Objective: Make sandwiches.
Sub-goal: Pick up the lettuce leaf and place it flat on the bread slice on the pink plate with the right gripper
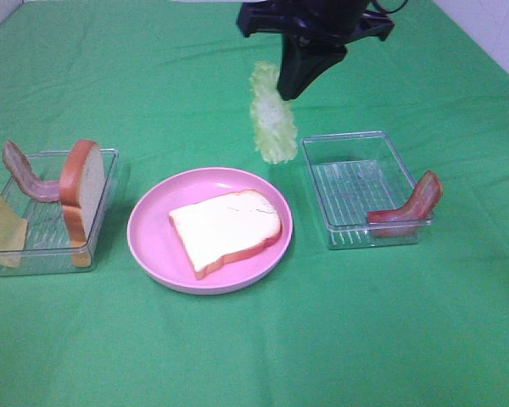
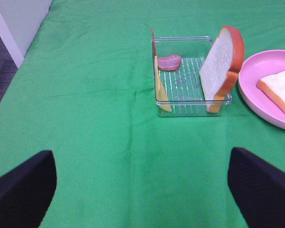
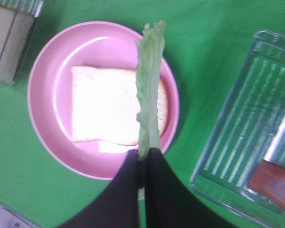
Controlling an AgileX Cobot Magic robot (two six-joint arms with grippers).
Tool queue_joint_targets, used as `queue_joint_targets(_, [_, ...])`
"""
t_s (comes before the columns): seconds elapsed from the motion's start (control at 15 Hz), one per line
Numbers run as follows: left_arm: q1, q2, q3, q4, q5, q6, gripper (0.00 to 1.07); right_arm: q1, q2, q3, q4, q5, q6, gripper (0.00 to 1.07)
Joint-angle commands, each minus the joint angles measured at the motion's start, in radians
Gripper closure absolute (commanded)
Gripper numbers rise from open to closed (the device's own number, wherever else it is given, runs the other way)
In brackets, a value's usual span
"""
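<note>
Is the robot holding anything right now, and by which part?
Yes: the right jaws pinch the lettuce leaf by one end; the left jaws are open, empty.

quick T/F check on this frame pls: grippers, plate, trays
1. The right gripper is shut on the lettuce leaf. True.
2. The pink plate holds two slices of bread. False: one bread slice lies flat on it.
3. The left gripper grips the cheese square. False: it is open and empty; the cheese square rests against the left tray.
4. A bacon strip leans on the right tray. True.
</note>
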Motion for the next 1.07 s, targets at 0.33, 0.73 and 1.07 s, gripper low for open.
queue_joint_targets(0.33, [0.002, -0.002, 0.0, 0.002, -0.004, 0.0, 0.16, 0.265, 0.05, 0.004, 0.011, -0.024, -0.012, 1.07])
queue_joint_targets(0.73, [0.002, -0.002, 0.0, 0.002, -0.004, 0.0, 0.16, 0.268, 0.206, 0.004, -0.177, -0.075, 0.059, 1.07])
queue_joint_targets(1.07, [0.002, -0.002, 0.0, 0.002, -0.004, 0.0, 0.16, 0.268, 0.27, 0.004, -0.324, -0.089, 0.142, 1.07])
